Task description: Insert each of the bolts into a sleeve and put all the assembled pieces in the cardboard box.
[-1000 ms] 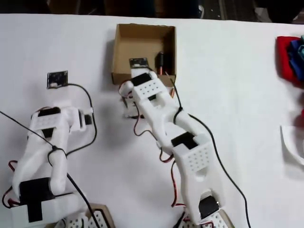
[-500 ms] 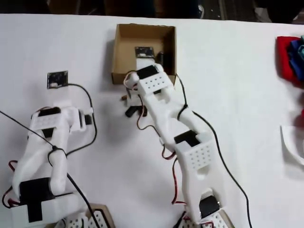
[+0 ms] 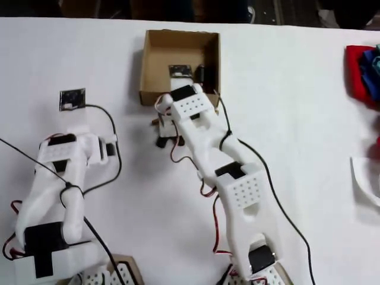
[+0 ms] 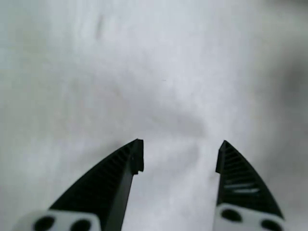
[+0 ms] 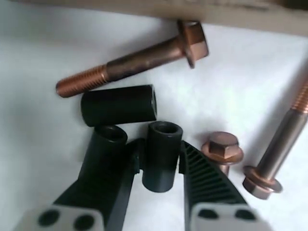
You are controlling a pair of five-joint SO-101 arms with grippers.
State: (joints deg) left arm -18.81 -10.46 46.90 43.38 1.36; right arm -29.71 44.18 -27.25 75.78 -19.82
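In the right wrist view my right gripper (image 5: 159, 161) is shut on a black sleeve (image 5: 161, 155) lying flat, one finger on each side. Two more black sleeves sit close by: one lying flat (image 5: 118, 105), one also lying flat, against the left finger. A copper bolt (image 5: 139, 60) lies by the cardboard box wall (image 5: 192, 9). Two other bolts (image 5: 221, 148) (image 5: 279, 144) are beside the gripper. In the high view this gripper (image 3: 161, 135) is just in front of the cardboard box (image 3: 172, 97). My left gripper (image 4: 180, 154) is open over bare white table.
A dark piece (image 3: 205, 74) lies inside the box by its right wall. Red and blue cloth (image 3: 362, 65) and a white object (image 3: 365, 181) sit at the table's right edge. Black and red cables (image 3: 113, 154) trail around both arms.
The right arm's wrist has shifted up toward the box, while its gripper stays at the pile in front of the box wall. The left arm has not moved.
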